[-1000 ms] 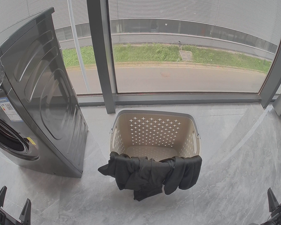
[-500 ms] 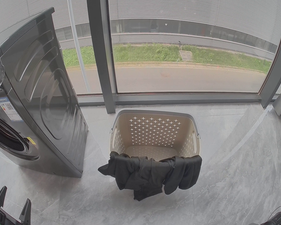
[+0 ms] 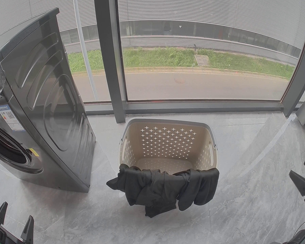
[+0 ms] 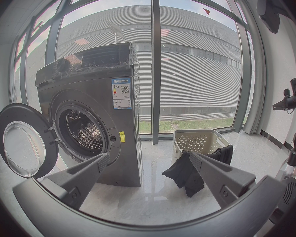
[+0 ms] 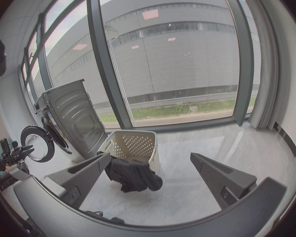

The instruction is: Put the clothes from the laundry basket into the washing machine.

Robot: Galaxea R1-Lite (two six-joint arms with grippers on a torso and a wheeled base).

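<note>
Dark garment (image 3: 162, 190) draped over near rim of laundry basket (image 3: 167, 121), bulk hanging outside toward floor. Basket beside washing machine (image 3: 47, 95), door (image 4: 24, 142) swung open.

Left end effector (image 3: 16, 213) fingers apart, empty, low near machine. Right end effector (image 3: 300, 169) fingers apart, empty, well right of basket.

Likely soft, light, limp cloth that sags and trails. Best pinch on bunched folds at rim crest, not loose edge.

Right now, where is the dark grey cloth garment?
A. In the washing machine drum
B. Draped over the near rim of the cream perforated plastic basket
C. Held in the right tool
B: the dark grey cloth garment hangs over the near rim of the cream perforated plastic basket, down its outer side.
</note>
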